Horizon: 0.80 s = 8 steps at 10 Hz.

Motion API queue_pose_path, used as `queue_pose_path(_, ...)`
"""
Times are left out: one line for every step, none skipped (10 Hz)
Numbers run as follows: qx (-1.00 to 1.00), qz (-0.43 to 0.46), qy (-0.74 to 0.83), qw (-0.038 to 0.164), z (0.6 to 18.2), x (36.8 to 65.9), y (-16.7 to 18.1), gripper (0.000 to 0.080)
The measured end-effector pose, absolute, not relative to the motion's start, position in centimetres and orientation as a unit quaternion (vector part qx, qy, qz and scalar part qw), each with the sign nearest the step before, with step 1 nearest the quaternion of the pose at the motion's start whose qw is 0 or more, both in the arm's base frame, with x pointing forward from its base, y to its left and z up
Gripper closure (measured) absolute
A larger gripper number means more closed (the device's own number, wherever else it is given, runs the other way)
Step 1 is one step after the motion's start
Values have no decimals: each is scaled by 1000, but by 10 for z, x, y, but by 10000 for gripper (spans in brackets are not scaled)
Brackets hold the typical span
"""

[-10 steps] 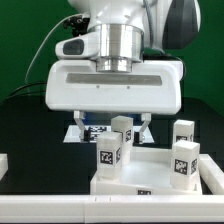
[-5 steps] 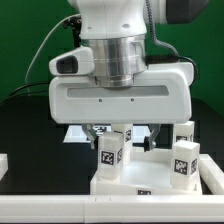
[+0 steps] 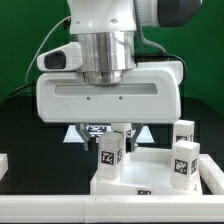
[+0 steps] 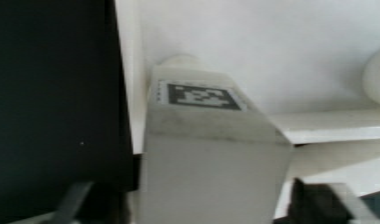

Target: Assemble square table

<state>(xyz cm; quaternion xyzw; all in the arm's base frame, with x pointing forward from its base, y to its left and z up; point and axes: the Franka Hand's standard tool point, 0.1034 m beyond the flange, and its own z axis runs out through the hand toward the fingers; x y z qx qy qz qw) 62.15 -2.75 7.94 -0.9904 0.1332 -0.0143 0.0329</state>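
Low in the frame's middle, the gripper (image 3: 120,130) hovers over a leg (image 3: 110,153) standing on the tabletop (image 3: 150,172); its grip I cannot tell. Seemingly leg-fitting; next, grasp squarely.

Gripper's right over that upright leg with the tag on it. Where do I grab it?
Take the leg on its upper body, just above the tag, coming straight down from above. It stands upright on the tabletop with flat opposite sides for the fingers, and the gripper sits above it; neighbouring legs crowd a sideways approach.
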Motion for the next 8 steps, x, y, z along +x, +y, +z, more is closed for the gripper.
queue_pose_path(-990,-14,133,33,79,621,-28,482)
queue_pose_path(-984,-13,173,34,79,621,-27,515)
queue_pose_path(-977,-11,209,35,79,621,-27,515)
queue_pose_path(-969,-12,244,34,78,621,-27,515)
queue_pose_path(-949,-13,313,35,78,621,-26,515)
queue_pose_path(-925,-9,378,36,78,621,-28,515)
queue_pose_path(-892,-5,451,44,77,620,-28,515)
queue_pose_path(-837,-3,543,63,76,621,-27,515)
